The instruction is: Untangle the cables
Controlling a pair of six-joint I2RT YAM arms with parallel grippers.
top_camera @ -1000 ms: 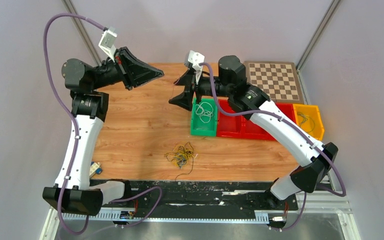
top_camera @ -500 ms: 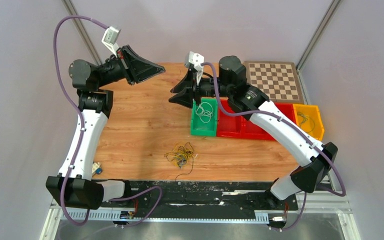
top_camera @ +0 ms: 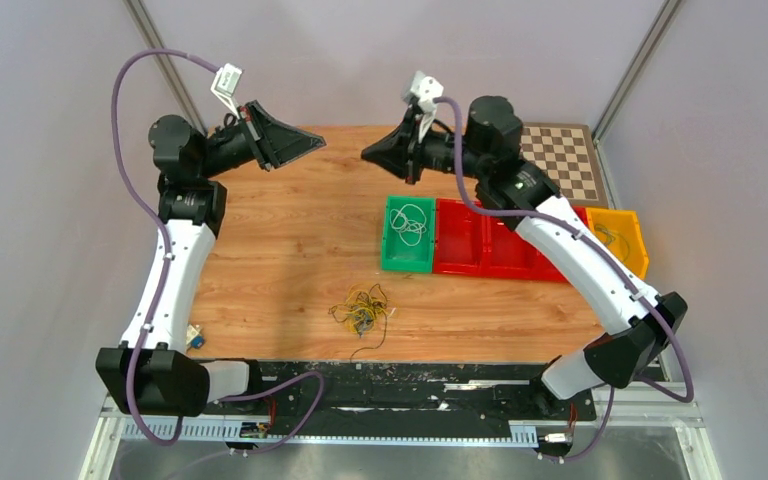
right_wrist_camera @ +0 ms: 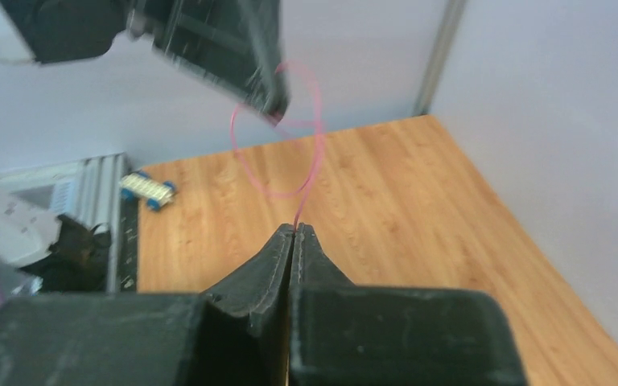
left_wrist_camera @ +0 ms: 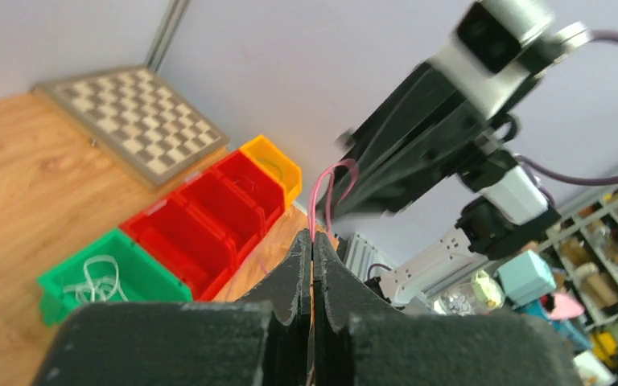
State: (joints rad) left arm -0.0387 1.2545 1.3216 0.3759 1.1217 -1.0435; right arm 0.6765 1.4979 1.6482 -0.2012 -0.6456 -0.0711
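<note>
One thin pink wire point(right_wrist_camera: 320, 149), looped

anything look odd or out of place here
A pink wire loops slack in mid-air between the shut left gripper and right gripper; the snarl of cables lies apart on the table below.

A wooden table point(top_camera: 280, 250) is lying beneath my left gripper point(top_camera: 318, 146) and my right gripper point(top_camera: 367, 155). A green bin point(top_camera: 388, 262) is sitting below my right gripper, nearer my bases, with red bins point(top_camera: 458, 240) touching its right side and a yellow bin point(top_camera: 642, 245) ending the row. A chessboard point(top_camera: 570, 170) is lying behind my right gripper, at the far right corner. A small blue-and-white piece point(top_camera: 192, 338) is resting at the near left edge, well apart from my left gripper.
</note>
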